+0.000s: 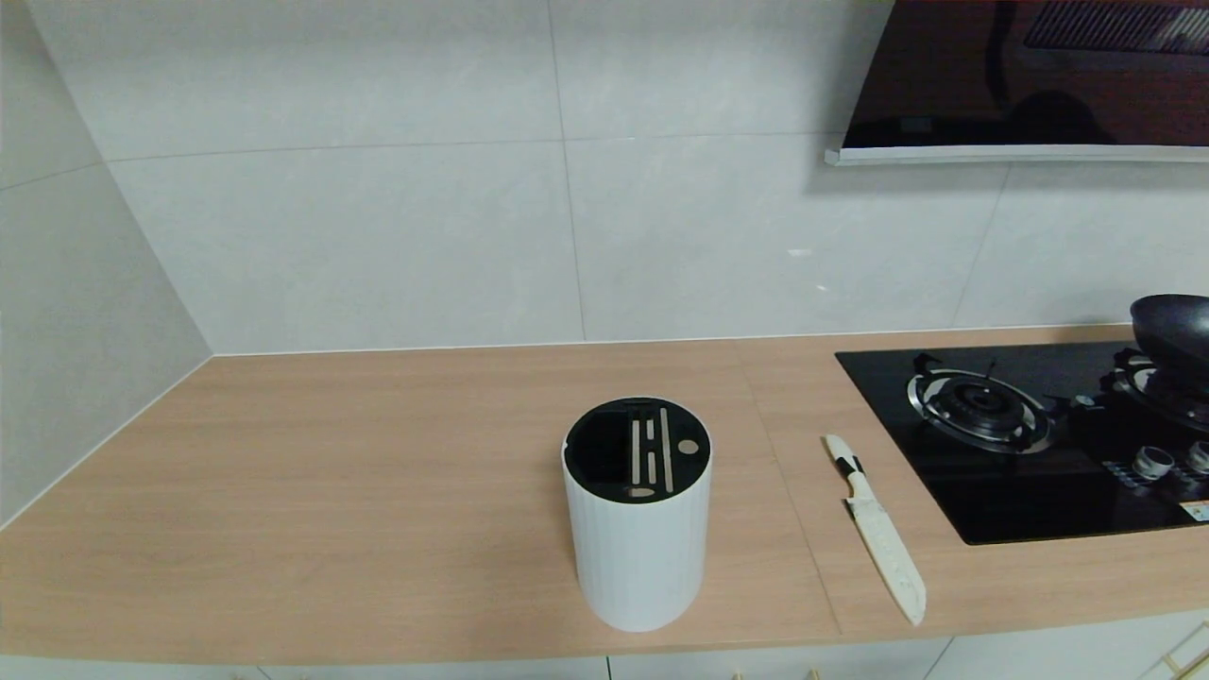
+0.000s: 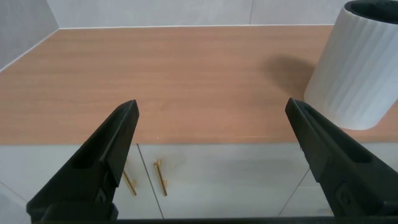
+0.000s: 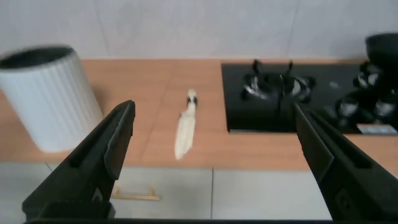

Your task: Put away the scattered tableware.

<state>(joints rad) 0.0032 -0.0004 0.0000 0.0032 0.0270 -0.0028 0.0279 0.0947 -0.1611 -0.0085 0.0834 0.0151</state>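
Note:
A white ribbed knife holder with a black slotted top stands near the front edge of the wooden counter. A white knife with a speckled blade lies flat between the holder and the stove, blade toward the front edge. My left gripper is open in front of the counter edge, with the holder off to one side. My right gripper is open too, held off the counter front, facing the knife and the holder.
A black gas stove is set into the counter at the right, with a dark wok on its far burner. A range hood hangs above. Cabinet doors with gold handles sit below the counter.

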